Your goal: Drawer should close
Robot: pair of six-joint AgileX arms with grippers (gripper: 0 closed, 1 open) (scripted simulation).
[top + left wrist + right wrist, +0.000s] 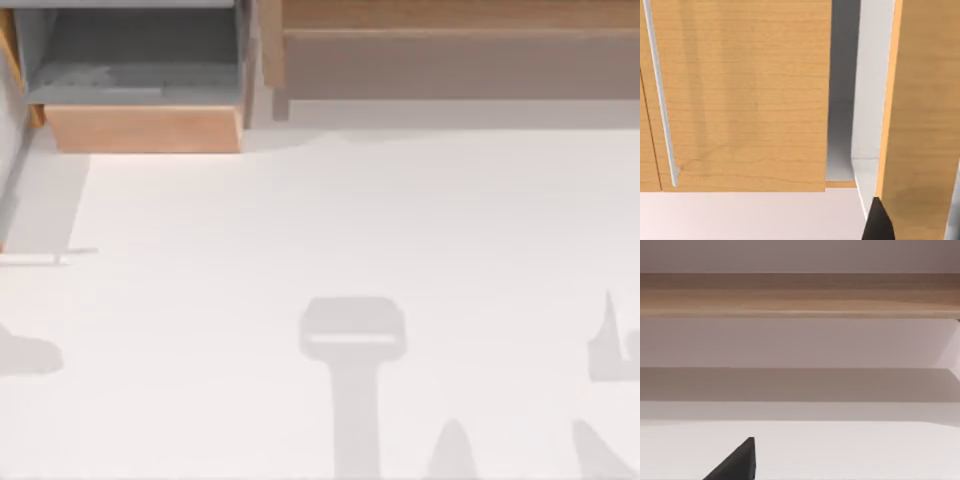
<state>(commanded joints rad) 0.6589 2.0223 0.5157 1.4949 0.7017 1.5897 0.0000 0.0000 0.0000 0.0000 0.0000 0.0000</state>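
Boxy drawer with light tan wooden front panel, thin wooden sides and grey inner floor [145,128]: sits at the far left of the table in the top view, pulled out toward the near side, grey floor exposed behind the front panel. Judgement: task not yet done; the drawer stands well out of its housing and the whole closing push is left. Front panel reads as smooth, flat, fine horizontal grain, sharp square edges; floor is matte grey, featureless. To its right, the long wide wooden cabinet body with brown-grey panel [460,60] runs along the far edge, its top strip tan, its face duller; the right wrist view shows the same as a long tan band [800,295] above a pale recessed face. Left wrist view: tan wood panel with a thin pale metal bar handle [660,100], a dark gap beside it, and a second tan panel close by. A dark tip of the left gripper [879,222] shows just beside that panel; spread or pressed together, cannot tell. A dark tip of the right gripper [737,462] hangs over the plain white matte table [330,230], well short of the cabinet; its state likewise cannot be told.
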